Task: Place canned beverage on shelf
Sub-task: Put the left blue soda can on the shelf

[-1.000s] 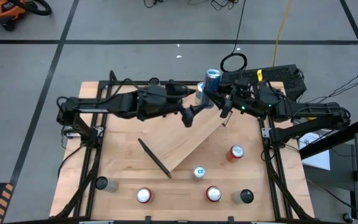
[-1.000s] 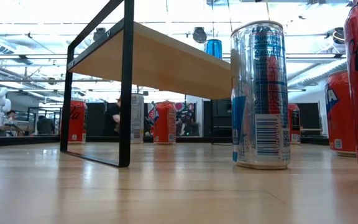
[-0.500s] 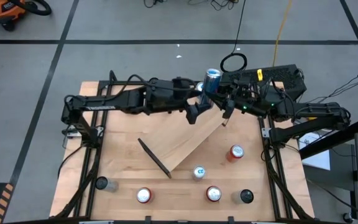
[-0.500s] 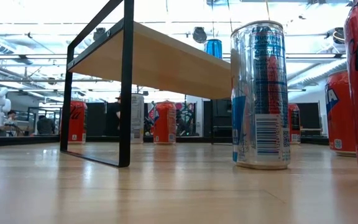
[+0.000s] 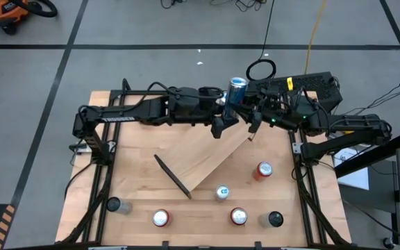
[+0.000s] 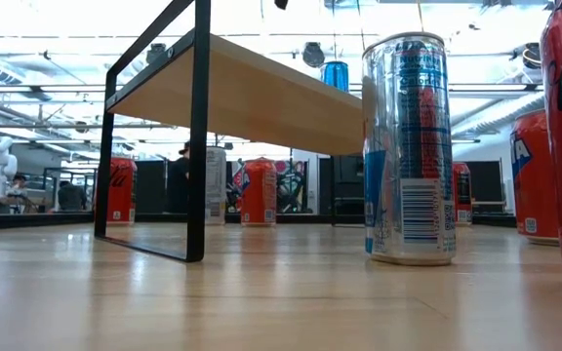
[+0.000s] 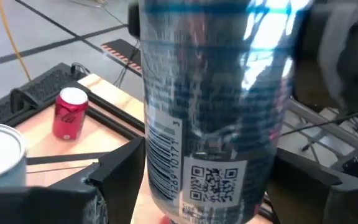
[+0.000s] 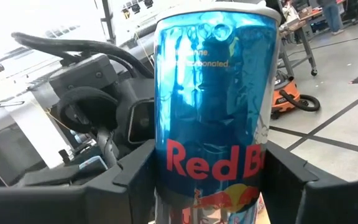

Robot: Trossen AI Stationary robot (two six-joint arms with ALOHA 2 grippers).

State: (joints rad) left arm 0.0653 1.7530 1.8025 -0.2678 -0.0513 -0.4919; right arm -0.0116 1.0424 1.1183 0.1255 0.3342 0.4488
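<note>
High view: right gripper [image 5: 245, 107] is clamping a blue-and-silver can [image 5: 237, 89] at upper centre, above the shelf's [image 5: 203, 154] far end. Left gripper [image 5: 222, 119] is flanking it, fingers apart.

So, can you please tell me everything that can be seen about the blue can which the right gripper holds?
The blue can is a tall, slim metal can, shiny blue above and silver below, with red lettering, a barcode and a square code. It is upright and lifted above the far end of the shelf. The right gripper holds it between its fingers. The left gripper reaches around it, fingers on each side, but contact is unclear.
</note>
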